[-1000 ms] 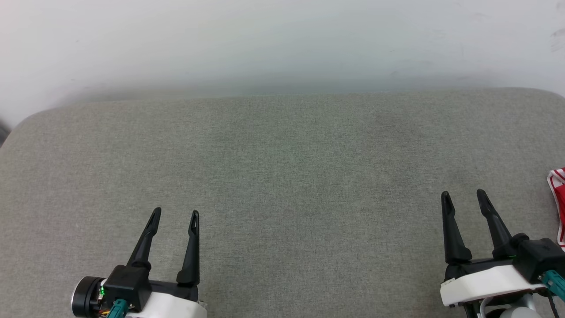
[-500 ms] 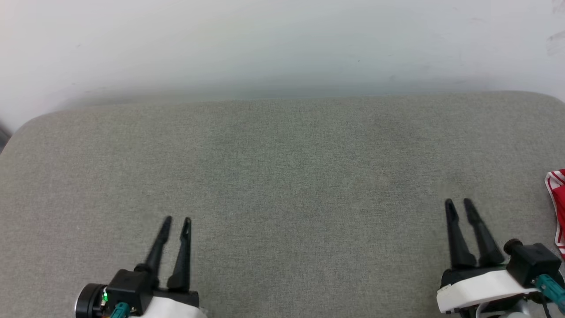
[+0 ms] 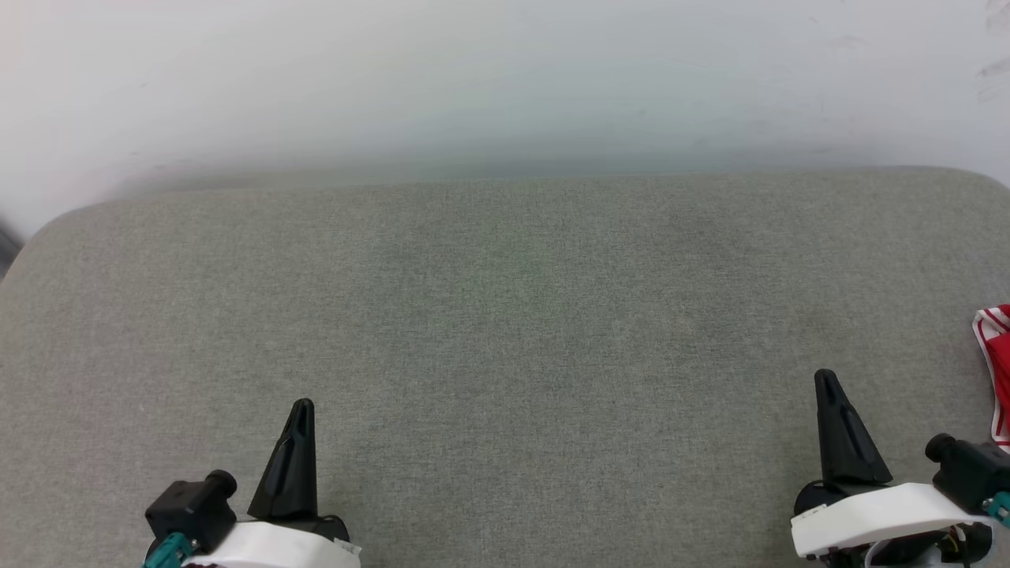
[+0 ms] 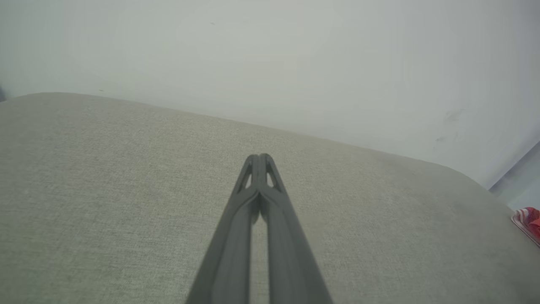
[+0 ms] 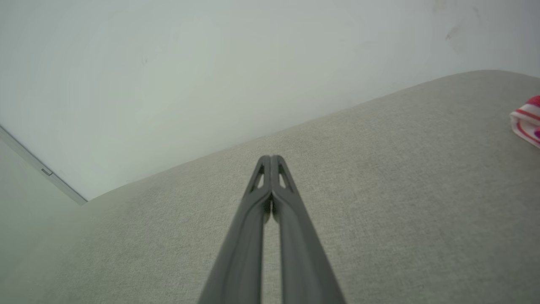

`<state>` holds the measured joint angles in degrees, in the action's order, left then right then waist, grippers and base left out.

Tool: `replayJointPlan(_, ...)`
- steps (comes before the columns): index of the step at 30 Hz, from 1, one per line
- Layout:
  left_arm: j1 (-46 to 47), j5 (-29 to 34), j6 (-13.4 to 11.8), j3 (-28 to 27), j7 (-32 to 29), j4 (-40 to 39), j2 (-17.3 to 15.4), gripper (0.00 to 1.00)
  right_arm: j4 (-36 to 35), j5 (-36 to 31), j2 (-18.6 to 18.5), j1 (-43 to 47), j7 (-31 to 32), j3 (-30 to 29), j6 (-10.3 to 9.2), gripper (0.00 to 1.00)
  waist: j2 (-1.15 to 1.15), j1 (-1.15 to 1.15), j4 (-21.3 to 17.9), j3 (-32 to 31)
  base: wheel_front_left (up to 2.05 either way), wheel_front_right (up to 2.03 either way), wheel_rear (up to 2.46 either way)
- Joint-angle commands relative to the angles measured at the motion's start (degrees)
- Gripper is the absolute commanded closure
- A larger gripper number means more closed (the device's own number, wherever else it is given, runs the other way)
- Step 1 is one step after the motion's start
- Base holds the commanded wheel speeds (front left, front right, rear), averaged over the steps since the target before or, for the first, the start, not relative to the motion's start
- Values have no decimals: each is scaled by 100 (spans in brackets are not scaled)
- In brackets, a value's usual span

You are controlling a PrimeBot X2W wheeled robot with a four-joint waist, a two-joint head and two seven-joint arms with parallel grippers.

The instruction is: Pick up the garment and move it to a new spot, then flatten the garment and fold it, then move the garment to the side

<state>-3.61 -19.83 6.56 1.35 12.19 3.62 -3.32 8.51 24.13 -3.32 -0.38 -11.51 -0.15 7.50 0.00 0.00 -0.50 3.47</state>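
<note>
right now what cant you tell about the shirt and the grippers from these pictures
- Shirt: cut off by the right edge in the head view and in both wrist views. Just a red and white striped corner is in frame, so its layout and any lettering are unknown.
- Left gripper and right gripper: both shut, but their height over the grey cushion cannot be judged.
</note>
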Motion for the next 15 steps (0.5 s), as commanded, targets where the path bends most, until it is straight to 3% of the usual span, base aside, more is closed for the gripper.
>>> replayJointPlan(1,163,-250,10,-26,-40,-44,-49,100,-58,249,-54,-142,36,-11,1,100,0,0,1,-3,0,0,0)
replayJointPlan(15,344,-1692,35,-83,-324,194,-102,100,54,1601,-101,-239,311,-51,0,100,0,0,7,-45,0,0,0)
